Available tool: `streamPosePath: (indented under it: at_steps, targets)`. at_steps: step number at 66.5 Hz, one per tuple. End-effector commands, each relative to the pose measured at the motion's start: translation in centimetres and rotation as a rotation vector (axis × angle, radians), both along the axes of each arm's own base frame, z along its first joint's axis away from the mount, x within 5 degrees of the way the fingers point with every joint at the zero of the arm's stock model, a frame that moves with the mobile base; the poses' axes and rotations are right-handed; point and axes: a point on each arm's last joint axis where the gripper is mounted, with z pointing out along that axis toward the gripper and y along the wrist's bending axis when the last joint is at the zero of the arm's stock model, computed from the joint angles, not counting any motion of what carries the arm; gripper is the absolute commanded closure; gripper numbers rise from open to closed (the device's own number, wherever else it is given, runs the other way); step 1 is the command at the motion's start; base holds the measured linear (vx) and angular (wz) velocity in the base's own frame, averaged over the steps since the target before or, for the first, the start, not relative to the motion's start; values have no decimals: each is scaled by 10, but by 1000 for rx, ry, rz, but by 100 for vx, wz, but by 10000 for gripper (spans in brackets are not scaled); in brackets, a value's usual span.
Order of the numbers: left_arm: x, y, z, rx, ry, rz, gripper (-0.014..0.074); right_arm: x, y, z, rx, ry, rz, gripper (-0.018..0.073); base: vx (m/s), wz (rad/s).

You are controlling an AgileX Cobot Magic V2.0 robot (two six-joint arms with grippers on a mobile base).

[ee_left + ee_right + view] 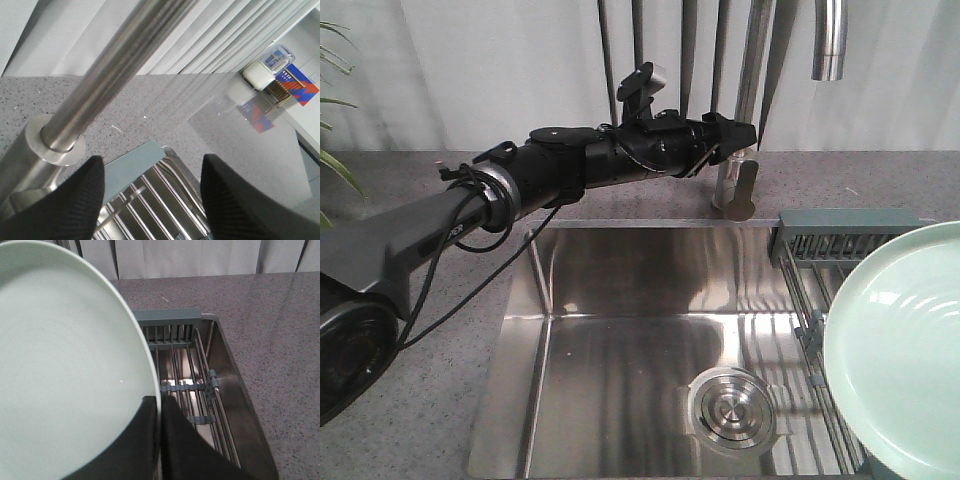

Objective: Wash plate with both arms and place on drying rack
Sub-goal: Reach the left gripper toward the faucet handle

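The plate [65, 365] is held tilted above the right side of the sink [620, 270], over the rack [185, 385] that spans that side, and it looks clear of the rods. The right gripper [159, 404] is pinched tight on the plate's lower rim, one finger on each face. The left gripper [152, 164] hovers at the sink's back edge, jaws spread wide and empty. The tap [100, 75] column is just beyond them and off to one side, not between them. The step in hand looks like getting water running before the plate goes under it. To do that well, the left arm should centre its jaws on the tap's handle [745, 185] rather than the column. It should close fully before pushing and move the handle gently, so the flow is modest. The spout [830, 40] hangs above the sink's right rear. The right arm should therefore bring the plate in toward the sink's middle and under the spout. Its face should be angled so water runs into the sink, and its rim kept off the rack's caddy [845, 232].
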Motion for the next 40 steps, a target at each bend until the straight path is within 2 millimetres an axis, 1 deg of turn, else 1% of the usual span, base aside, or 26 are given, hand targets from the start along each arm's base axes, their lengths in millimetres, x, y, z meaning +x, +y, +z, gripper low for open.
streamPosePath:
  at_steps: [1, 18, 32, 40]
  targets:
    - [-5, -1, 48, -150, -27, 3, 176, 2, 0, 15, -17, -92, 5, 564, 0, 0]
    - [1, -13, 40, -155, -38, 8, 176, 2, 0, 15, -15, -92, 5, 564, 0, 0]
    - [-2, -25, 36, -167, -21, -12, 178, 2, 0, 15, -14, -92, 5, 564, 0, 0]
    - [-7, -31, 32, -172, -10, -58, 178, 2, 0, 15, -14, -92, 5, 564, 0, 0]
